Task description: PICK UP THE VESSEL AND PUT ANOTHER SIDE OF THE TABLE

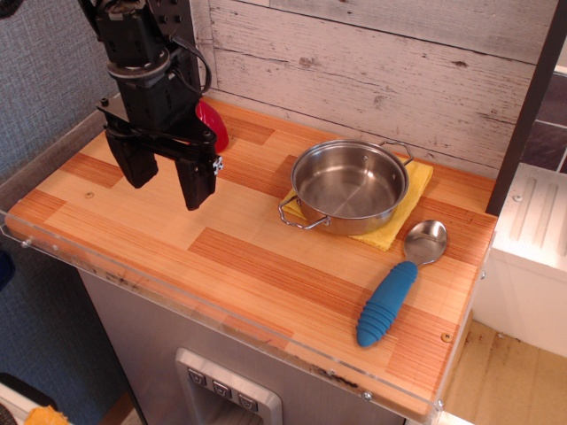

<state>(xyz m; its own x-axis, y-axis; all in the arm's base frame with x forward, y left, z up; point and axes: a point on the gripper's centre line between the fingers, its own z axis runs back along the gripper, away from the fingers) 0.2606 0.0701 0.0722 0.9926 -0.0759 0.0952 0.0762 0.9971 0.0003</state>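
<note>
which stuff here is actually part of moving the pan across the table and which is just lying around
Part of the job:
- steel pan, sitting on the yellow cloth
- table, where it gets set down
- gripper, open, hanging over the left side, holding nothing

Just lying about:
- yellow cloth under the pan
- blue-handled spoon beside the pan
- red object, partly hidden behind the gripper

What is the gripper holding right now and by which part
Nothing. The gripper hangs open and empty above the table, apart from the vessel resting on the yellow cloth.
</note>
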